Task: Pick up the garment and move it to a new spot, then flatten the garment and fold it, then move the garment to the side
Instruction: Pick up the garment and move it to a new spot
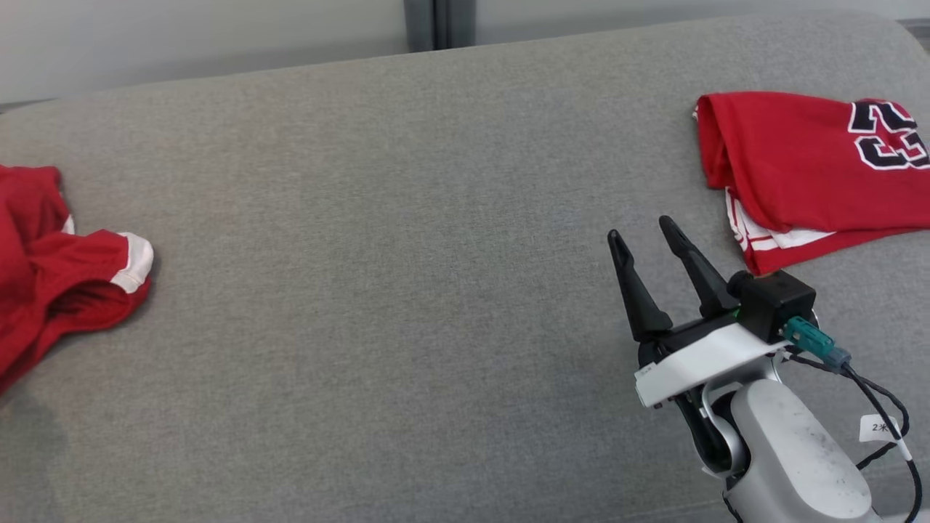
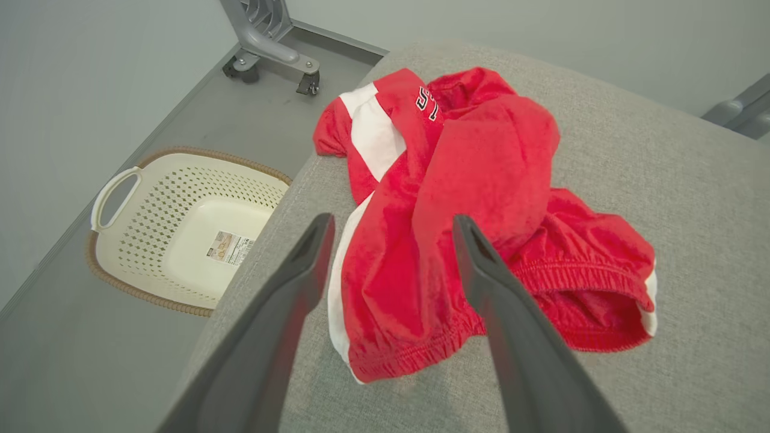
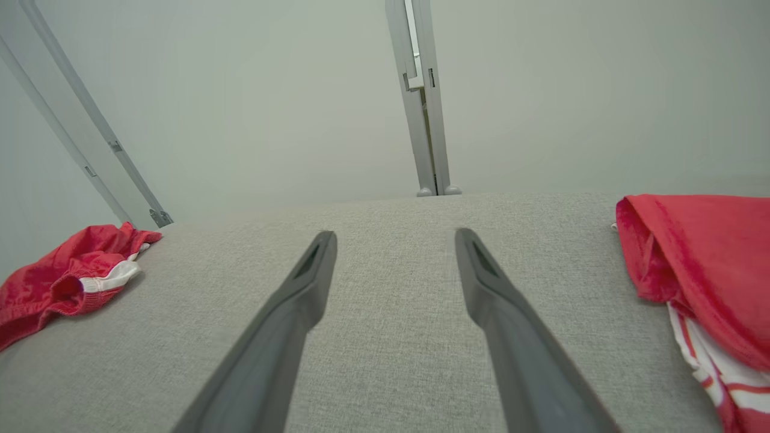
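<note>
A crumpled red garment (image 1: 58,283) with white trim lies at the left edge of the grey cushioned surface (image 1: 407,290). In the left wrist view the same garment (image 2: 475,228) is bunched up, its elastic waistband toward the camera. My left gripper (image 2: 391,225) hovers over it, open, nothing between its fingers. My right gripper (image 1: 639,229) stands open over bare fabric at the lower right, empty; in the right wrist view my right gripper (image 3: 394,240) points across the surface with the crumpled garment (image 3: 66,276) far to its left.
A folded red jersey (image 1: 814,167) with black numbers and white stripes lies at the right, also seen in the right wrist view as the jersey (image 3: 710,270). A cream perforated basket (image 2: 186,228) sits on the floor beside the surface's left end. A wheeled metal stand (image 2: 271,42) is beyond it.
</note>
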